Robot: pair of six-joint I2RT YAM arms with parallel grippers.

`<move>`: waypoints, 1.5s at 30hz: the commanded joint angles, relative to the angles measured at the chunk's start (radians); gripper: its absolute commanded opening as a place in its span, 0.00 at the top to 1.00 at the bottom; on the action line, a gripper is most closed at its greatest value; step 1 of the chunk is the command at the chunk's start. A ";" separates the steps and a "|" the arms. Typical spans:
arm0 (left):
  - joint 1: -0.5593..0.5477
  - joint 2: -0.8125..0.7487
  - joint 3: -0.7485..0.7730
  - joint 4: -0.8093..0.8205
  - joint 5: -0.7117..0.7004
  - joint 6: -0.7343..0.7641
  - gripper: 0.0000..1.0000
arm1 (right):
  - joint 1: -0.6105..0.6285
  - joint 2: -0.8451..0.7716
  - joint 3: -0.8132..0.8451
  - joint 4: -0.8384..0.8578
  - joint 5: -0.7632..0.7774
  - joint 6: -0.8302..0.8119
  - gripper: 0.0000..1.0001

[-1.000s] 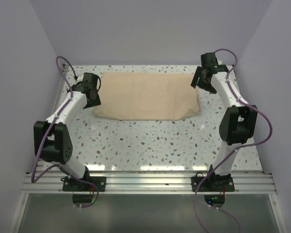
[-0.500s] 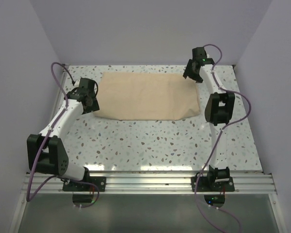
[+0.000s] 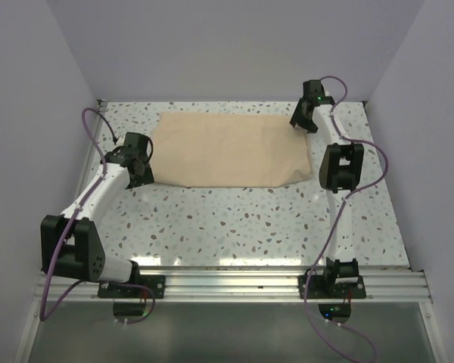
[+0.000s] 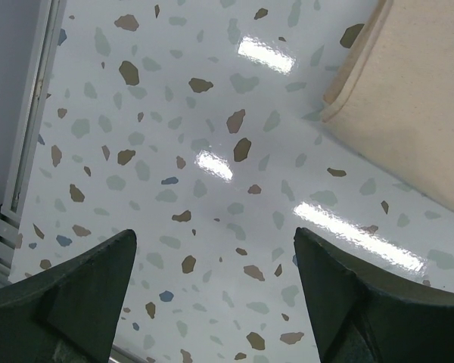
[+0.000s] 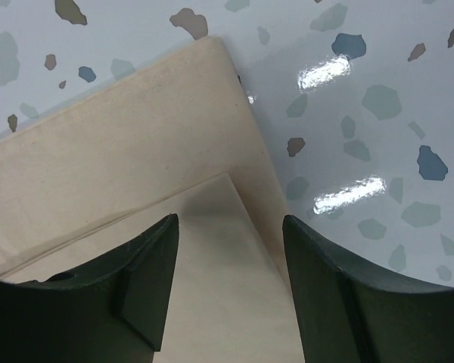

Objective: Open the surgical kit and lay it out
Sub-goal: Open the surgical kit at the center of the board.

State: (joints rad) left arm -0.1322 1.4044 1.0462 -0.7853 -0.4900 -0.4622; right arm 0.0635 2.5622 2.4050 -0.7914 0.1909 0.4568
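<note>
The surgical kit is a folded beige-tan cloth wrap (image 3: 231, 150) lying flat at the back middle of the table. The steel tray, tweezers and scissors are hidden. My left gripper (image 3: 140, 162) is open and empty over bare table just off the wrap's near left corner; that corner (image 4: 408, 98) shows at the upper right of the left wrist view. My right gripper (image 3: 303, 121) is open and empty over the wrap's far right corner. In the right wrist view my fingers (image 5: 144, 280) straddle a folded flap corner (image 5: 212, 249) of the wrap.
The table (image 3: 234, 219) is white speckled terrazzo with purple walls on three sides. A metal rail (image 4: 30, 113) runs along the table's left edge. The arm bases stand on an aluminium rail (image 3: 227, 286) at the near edge.
My left arm has swung lower and closer to the wrap's near left corner. My right arm has stretched out to the wrap's far right corner and come down there.
</note>
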 commanded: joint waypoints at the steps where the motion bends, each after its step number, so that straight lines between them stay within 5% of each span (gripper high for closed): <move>1: -0.003 -0.012 0.001 0.008 -0.010 -0.010 0.11 | 0.001 0.024 0.008 0.043 -0.011 0.017 0.40; 6: -0.003 -0.001 0.006 0.009 -0.018 0.011 0.11 | 0.001 0.049 -0.004 0.060 -0.024 0.043 0.44; 16: -0.003 0.027 0.009 0.021 -0.006 0.017 0.12 | 0.002 0.021 -0.007 0.050 -0.007 0.033 0.80; 24: -0.003 0.031 0.034 0.024 0.010 0.016 0.12 | 0.004 -0.074 -0.063 0.029 -0.010 0.019 1.00; 39: -0.003 -0.018 0.138 -0.009 0.016 0.016 0.12 | 0.119 -0.313 -0.225 0.012 -0.067 0.002 1.00; 45: -0.003 -0.018 0.198 -0.012 0.011 0.016 0.10 | 0.211 -0.459 -0.417 0.009 -0.122 0.016 1.00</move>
State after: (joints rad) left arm -0.1329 1.4139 1.1790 -0.7937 -0.4751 -0.4526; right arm 0.2371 2.2189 2.0586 -0.7582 0.1253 0.4709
